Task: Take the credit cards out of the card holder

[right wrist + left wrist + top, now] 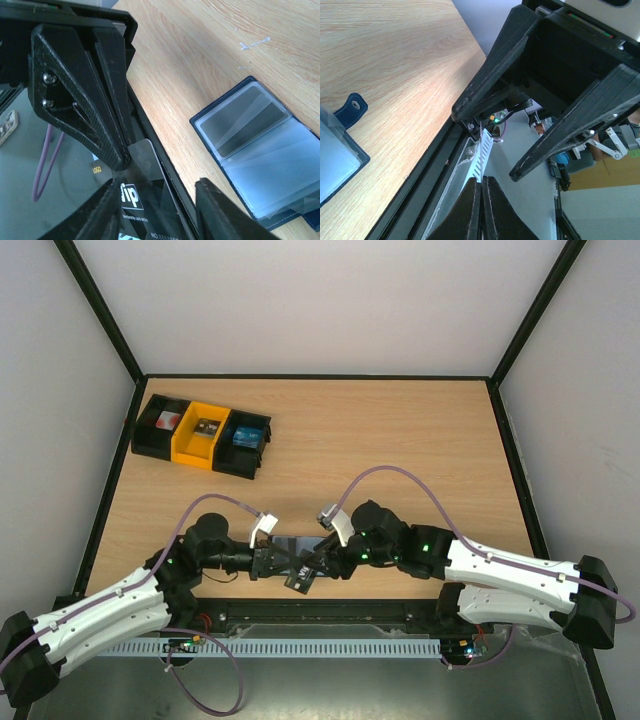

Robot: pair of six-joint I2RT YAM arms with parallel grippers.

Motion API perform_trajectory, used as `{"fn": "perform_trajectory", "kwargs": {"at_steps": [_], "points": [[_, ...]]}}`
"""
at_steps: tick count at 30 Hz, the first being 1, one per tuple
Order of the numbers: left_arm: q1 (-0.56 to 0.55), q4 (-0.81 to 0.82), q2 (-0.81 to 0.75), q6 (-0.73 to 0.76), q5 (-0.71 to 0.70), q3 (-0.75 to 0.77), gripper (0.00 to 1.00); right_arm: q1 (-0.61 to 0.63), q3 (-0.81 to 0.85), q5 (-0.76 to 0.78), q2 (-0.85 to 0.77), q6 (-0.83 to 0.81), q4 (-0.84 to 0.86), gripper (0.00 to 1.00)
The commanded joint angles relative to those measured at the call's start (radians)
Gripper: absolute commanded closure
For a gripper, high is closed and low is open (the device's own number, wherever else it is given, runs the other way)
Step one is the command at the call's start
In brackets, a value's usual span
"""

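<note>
Robotics lab: white enclosure walls [320, 300] around a wooden benchtop [400, 440].

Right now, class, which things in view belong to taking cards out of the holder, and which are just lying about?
Job: dark blue folding card holder, lying open; black plastic card with white print, pinched by the left gripper; open right gripper; black-and-yellow row of plastic bins.
Lying about: nothing much.

black card [150, 210]: "vip" | "LOGO" | "NO 8888", rest cut off | small print unreadable
</note>
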Motion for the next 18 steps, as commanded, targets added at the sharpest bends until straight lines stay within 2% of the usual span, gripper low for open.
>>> {"fn": "perform_trajectory", "kwargs": {"at_steps": [1,9,13,15,18], "points": [[-0.002,0.045,-0.013,0.021,0.029,-0.020,0.97,-0.017,-0.029,-0.068,-0.016,0.005,0.049,0.65],[-0.002,0.035,-0.022,0.025,0.022,-0.025,0.97,-0.032,-0.059,-0.122,-0.034,0.032,0.105,0.95],[-0.002,0.024,-0.038,0.026,0.004,-0.018,0.96,-0.033,-0.063,-0.121,-0.033,0.026,0.101,0.98],[-0.002,-0.005,-0.050,0.029,-0.032,-0.007,0.83,-0.033,-0.067,-0.123,-0.038,0.027,0.108,0.98],[-0.001,-0.040,-0.074,0.030,-0.090,0.009,0.54,-0.033,-0.074,-0.116,-0.052,0.039,0.123,0.98]]}}
